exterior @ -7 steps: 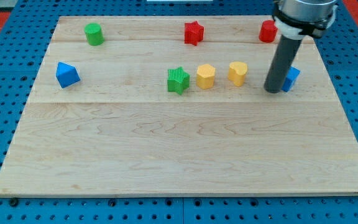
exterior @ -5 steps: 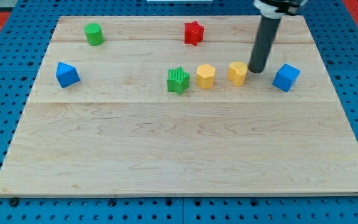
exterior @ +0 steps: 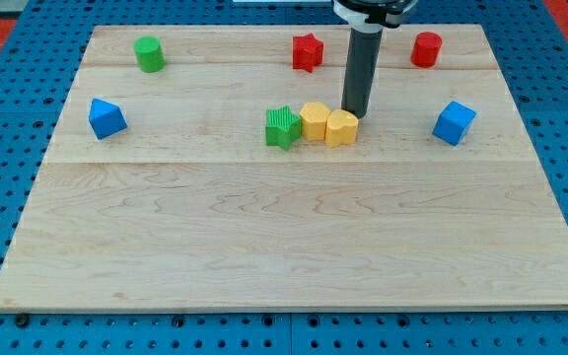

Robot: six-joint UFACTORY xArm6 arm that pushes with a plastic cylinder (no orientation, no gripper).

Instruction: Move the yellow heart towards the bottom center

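Observation:
The yellow heart [exterior: 341, 129] lies a little above the board's middle, touching a second yellow block [exterior: 314, 121] on its left. That block sits against a green star [exterior: 282, 127]. My tip [exterior: 353, 113] is down on the board just above and to the right of the yellow heart, touching or nearly touching it. The dark rod rises from there to the view's top.
A red star [exterior: 307, 51], a red cylinder [exterior: 425, 49] and a green cylinder [exterior: 148, 53] stand along the top edge. A blue block [exterior: 106, 118] lies at the left and a blue cube [exterior: 454, 122] at the right. The wooden board [exterior: 284, 256] rests on a blue pegboard.
My tip moved left from beside the blue cube to the yellow heart. The heart slid left and slightly down against the other yellow block, which shifted left toward the green star.

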